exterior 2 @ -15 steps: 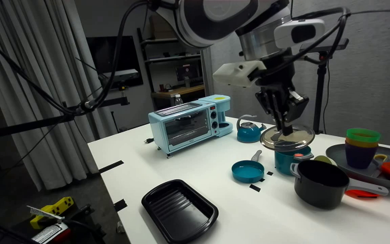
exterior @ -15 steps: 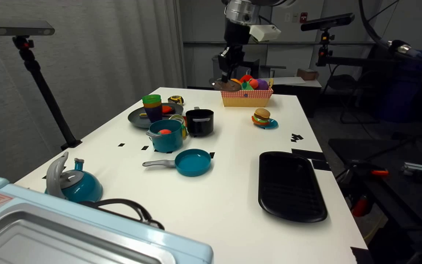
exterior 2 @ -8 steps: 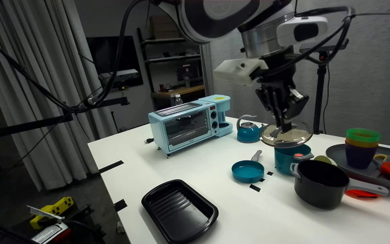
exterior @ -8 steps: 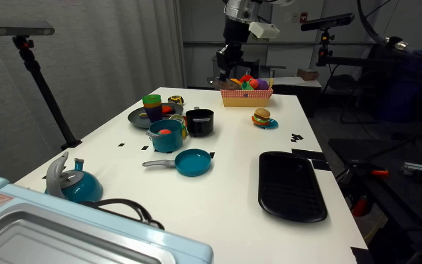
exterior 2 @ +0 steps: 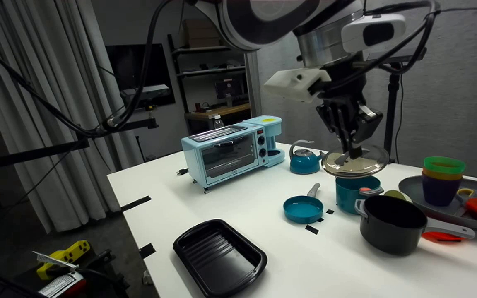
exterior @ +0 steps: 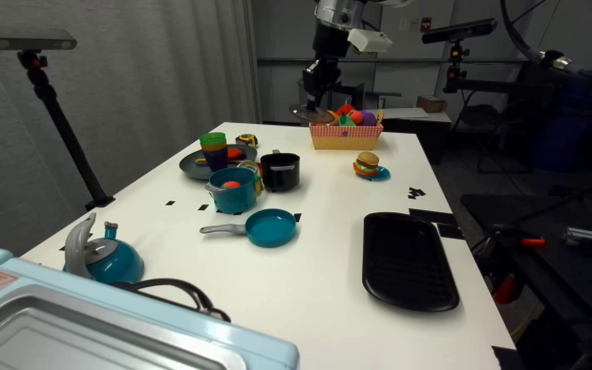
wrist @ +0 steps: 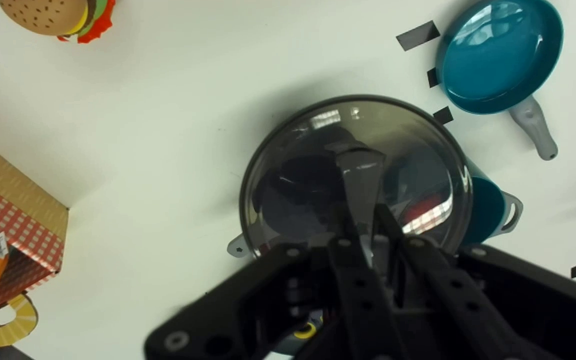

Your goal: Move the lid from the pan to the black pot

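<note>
At left in an exterior view, a black baking tray [exterior 2: 220,265] lies on a white table [exterior 2: 296,258], with a pale-blue toaster oven [exterior 2: 230,157] standing farther back. Next come a teal kettle [exterior 2: 304,163] and, nearer, a teal frying pan [exterior 2: 303,212] flat on the table. In midair right of the pan, a robot's gripper [exterior 2: 352,152] is clenched on a transparent, dark-rimmed lid [exterior 2: 369,165], grasping it by its handle; the lid hangs at a slight tilt, held apart from the cookware below. The wrist view shows it masking part of a teal pot [exterior 2: 346,202], which stands near the pan and holds a red item [exterior: 231,184]. A black saucepan [exterior 2: 389,238] sits just beside the teal pot, its grey handle pointing right. At far right, green, orange and purple cups [exterior 2: 441,184] stand stacked on a grey dish [exterior 2: 412,188].
</note>
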`<action>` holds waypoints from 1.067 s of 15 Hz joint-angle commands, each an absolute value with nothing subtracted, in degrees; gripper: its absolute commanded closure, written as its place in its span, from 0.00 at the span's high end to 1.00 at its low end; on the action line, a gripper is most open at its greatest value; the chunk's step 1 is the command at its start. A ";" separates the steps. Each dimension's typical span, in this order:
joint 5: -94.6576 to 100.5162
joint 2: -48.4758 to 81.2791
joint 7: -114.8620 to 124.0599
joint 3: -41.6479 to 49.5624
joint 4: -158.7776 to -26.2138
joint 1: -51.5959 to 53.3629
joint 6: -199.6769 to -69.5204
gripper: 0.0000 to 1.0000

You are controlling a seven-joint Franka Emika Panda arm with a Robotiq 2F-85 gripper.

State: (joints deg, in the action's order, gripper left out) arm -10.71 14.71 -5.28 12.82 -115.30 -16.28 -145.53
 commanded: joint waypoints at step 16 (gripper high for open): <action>-8.75 17.19 -0.96 13.16 -112.79 -15.84 -145.38 0.04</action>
State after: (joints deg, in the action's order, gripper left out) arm -10.51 14.80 -3.98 13.01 -115.30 -16.28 -146.58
